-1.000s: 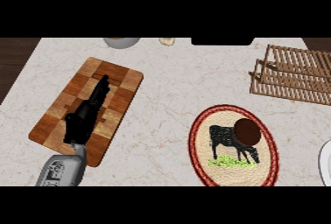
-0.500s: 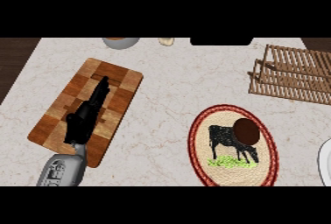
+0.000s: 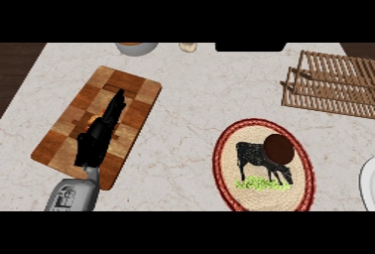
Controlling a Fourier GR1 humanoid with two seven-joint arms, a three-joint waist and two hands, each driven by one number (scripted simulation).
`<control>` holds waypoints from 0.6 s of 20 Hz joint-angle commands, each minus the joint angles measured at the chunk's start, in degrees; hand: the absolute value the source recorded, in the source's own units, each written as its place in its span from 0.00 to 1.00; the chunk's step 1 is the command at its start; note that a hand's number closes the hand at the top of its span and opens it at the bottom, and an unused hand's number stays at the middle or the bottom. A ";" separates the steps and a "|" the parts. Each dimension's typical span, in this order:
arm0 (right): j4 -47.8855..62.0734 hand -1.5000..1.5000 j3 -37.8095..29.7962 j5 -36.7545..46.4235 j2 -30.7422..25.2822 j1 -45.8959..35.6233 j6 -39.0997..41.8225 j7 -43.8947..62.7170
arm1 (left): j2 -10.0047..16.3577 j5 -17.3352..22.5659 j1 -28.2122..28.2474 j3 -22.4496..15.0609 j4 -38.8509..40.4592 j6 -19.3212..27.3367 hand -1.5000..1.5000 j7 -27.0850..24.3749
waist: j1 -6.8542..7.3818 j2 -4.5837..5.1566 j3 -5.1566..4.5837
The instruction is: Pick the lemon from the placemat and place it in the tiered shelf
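Lemon [image 3: 279, 148] is the task's word for it, but what I see is a round, dark brown thing lying on the oval placemat [image 3: 250, 199]. It sits toward the mat's far right part, over the back of the black cow printed there. The mat lies on the pale marble counter [image 3: 192, 115], near and to the right of the middle. My left hand [image 3: 101, 133] is well apart from it, over at the left. The grey forearm [image 3: 73, 196] comes in from the near edge, and the black hand stretches out over the wooden cutting board [image 3: 126, 83]. Its fingers are straight and lie close together, pointing far and slightly right along the board's length, and they curl round nothing I can make out. A small orange spot shows at the hand's left edge; I cannot tell what it is. My right hand does not show. The slatted wooden tiered shelf [image 3: 331, 85] stands at the far right, beyond the mat and apart from it. A bowl [image 3: 137, 47] sits at the counter's far edge, and a white plate [image 3: 368, 181] shows at the right edge.
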 commanded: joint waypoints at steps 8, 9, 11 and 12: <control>-6.79 0.00 -10.65 -9.35 -8.84 -1.19 -0.59 9.95 | 0.57 -0.12 2.01 0.35 0.01 -0.32 0.50 -1.68 | -0.43 -0.08 -0.03; -6.27 0.00 -14.03 -11.74 -11.22 3.30 2.21 7.64 | 0.00 0.17 0.01 0.61 -1.18 0.42 0.50 1.95 | -0.96 -0.14 0.03; -12.52 0.00 -15.31 -12.47 -11.78 7.00 4.29 14.64 | 1.26 0.11 2.95 0.42 -3.73 -0.54 0.50 1.50 | -1.37 -0.45 -0.01; -11.41 0.00 -16.06 -12.44 -14.11 7.63 6.18 17.57 | 1.94 0.84 2.96 1.62 -3.22 -0.81 0.50 1.05 | -1.36 -0.40 -0.02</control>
